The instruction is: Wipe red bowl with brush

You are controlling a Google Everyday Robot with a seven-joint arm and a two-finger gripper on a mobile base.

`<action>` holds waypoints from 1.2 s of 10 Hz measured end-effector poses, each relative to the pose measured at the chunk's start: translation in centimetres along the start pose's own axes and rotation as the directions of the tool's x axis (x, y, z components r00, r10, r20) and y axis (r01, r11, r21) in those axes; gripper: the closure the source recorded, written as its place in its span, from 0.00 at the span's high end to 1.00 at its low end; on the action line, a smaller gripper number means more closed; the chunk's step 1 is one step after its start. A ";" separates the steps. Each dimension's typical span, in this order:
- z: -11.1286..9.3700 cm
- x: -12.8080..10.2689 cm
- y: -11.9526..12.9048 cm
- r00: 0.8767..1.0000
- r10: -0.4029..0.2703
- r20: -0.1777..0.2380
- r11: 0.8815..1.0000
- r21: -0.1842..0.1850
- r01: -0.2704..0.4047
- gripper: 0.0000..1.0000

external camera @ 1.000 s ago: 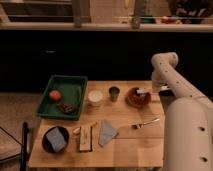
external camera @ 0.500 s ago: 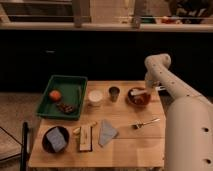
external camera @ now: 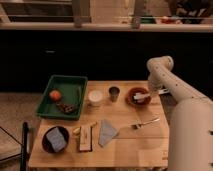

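The red bowl (external camera: 136, 96) sits at the back right of the wooden table (external camera: 125, 150). A whitish piece, which looks like the brush (external camera: 141, 95), lies across the bowl's inside. My gripper (external camera: 145, 92) is at the end of the white arm (external camera: 165, 80) that reaches down from the right. It sits over the bowl's right half, at the brush. The brush's darker head is hard to make out.
A small dark cup (external camera: 114, 92) and a white cup (external camera: 95, 96) stand left of the bowl. A green tray (external camera: 75, 85) holds a red fruit (external camera: 55, 94). At the front are a black bowl (external camera: 46, 145), a wooden block (external camera: 85, 137), a grey cloth (external camera: 106, 131) and a fork (external camera: 145, 122).
The arm's upper bend swung left and then a little back to the right. The gripper stayed over the red bowl, shifting slightly. Nothing else on the table moved.
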 end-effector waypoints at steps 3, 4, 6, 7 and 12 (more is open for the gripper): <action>0.1 1.8 -0.1 0.998 0.048 -0.028 0.999 -0.008 -0.049 0.03; 0.0 2.0 -0.6 0.997 0.071 -0.037 0.997 0.002 -0.071 0.03; -0.1 2.3 -1.8 0.994 0.101 -0.048 0.995 0.031 -0.100 0.03; -0.1 2.0 -2.6 0.993 0.111 -0.049 0.993 0.044 -0.109 0.03; -0.3 -2.4 -3.5 1.000 0.010 -0.009 0.998 0.062 -0.009 0.03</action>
